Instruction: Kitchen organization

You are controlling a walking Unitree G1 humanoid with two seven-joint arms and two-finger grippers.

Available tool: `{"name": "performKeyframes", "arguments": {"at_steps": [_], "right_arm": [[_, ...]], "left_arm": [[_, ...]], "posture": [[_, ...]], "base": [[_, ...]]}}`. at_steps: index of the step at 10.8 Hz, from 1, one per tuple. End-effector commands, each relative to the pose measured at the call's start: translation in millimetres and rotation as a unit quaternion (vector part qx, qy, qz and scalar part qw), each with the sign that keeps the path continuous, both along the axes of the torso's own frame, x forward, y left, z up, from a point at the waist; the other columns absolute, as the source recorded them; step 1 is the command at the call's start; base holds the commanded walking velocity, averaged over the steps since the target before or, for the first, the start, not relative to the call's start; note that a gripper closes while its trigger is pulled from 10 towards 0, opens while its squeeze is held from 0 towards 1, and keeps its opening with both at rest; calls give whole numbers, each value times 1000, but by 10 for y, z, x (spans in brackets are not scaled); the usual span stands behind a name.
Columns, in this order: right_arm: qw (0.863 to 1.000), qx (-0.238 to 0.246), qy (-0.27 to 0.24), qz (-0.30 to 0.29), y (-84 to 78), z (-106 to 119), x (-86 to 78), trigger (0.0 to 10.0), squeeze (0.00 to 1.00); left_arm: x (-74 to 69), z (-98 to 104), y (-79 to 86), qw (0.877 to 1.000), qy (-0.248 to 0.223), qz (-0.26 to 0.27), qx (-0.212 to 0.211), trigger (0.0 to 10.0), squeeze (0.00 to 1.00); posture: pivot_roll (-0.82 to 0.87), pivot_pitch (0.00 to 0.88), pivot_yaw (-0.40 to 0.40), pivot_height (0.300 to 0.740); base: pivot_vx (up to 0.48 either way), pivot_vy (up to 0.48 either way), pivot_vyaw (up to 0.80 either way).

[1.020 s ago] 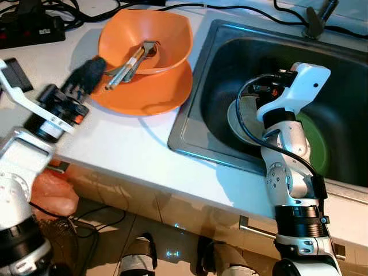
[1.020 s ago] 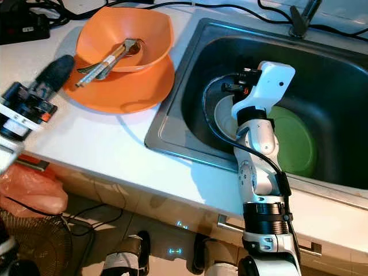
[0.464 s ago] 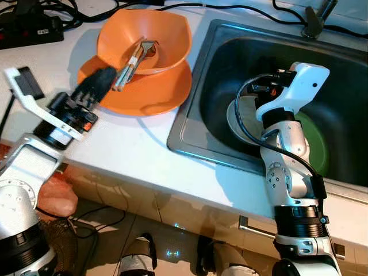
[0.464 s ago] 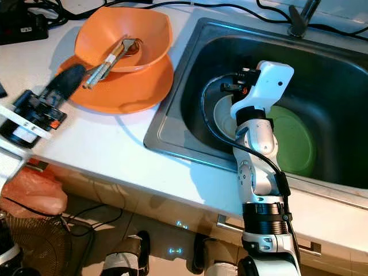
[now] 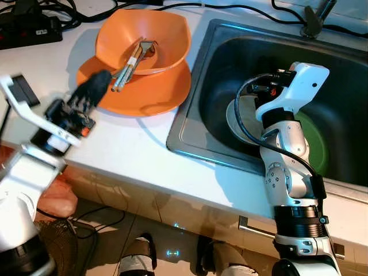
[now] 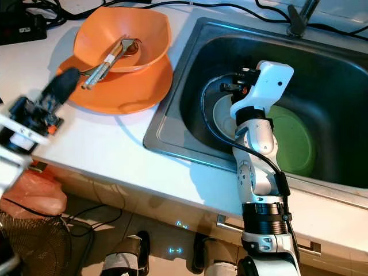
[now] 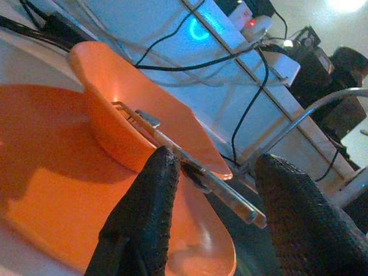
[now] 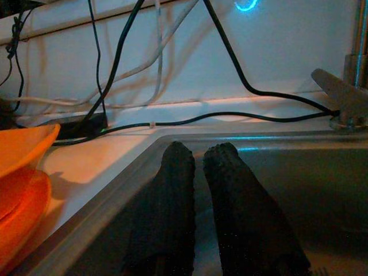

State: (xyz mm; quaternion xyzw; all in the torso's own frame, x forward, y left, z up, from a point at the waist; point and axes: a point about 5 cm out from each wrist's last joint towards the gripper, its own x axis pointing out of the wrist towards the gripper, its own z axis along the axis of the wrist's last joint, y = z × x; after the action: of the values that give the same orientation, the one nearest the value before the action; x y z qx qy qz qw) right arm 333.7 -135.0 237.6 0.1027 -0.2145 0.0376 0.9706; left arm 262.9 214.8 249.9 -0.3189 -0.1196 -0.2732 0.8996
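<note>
An orange bowl (image 5: 146, 35) is resting on an orange plate (image 5: 144, 89) in the upper left of the head views, on the white surface (image 5: 115, 141). Several utensils (image 5: 129, 63) are lying in the bowl, their handles sticking out over its rim toward the left edge of the frame.

The left end effector (image 5: 95, 86) is being held at the left side of the frame, over the plate's near-left edge, just beside the utensil handles. In the left wrist view its fingers (image 7: 146, 218) are seen spread apart, released, with the tip of a utensil handle (image 7: 230, 195) lying between them; nothing is being gripped.

The right end effector (image 8: 198, 167) is being held above the dark sink (image 5: 230, 52) in the right half of the frame, above a pale plate (image 5: 234, 118) and beside a green plate (image 6: 296, 141). Its fingers are pressed close together, clenched on nothing. Black cables (image 5: 172, 6) are running along the top edge.
</note>
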Motion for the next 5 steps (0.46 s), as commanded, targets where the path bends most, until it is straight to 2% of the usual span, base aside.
{"name": "performKeyframes", "arguments": {"at_steps": [1,2,5], "right_arm": [[1000,3,14,-6,-43,-91,-15,10000,0],[1000,2,14,-5,-42,-95,-13,10000,0],[1000,2,13,-2,-26,-95,-16,10000,0]], "left_arm": [[-77,76,21,1000,-25,-2,-11,10000,0],[-93,107,35,999,-31,-9,-33,10000,0],[-119,-58,-61,998,0,-22,-55,10000,0]], "posture": [[165,268,-11,740],[167,265,-10,740],[165,254,-12,740]], "base": [[0,0,0],[0,0,0],[0,0,0]]}}
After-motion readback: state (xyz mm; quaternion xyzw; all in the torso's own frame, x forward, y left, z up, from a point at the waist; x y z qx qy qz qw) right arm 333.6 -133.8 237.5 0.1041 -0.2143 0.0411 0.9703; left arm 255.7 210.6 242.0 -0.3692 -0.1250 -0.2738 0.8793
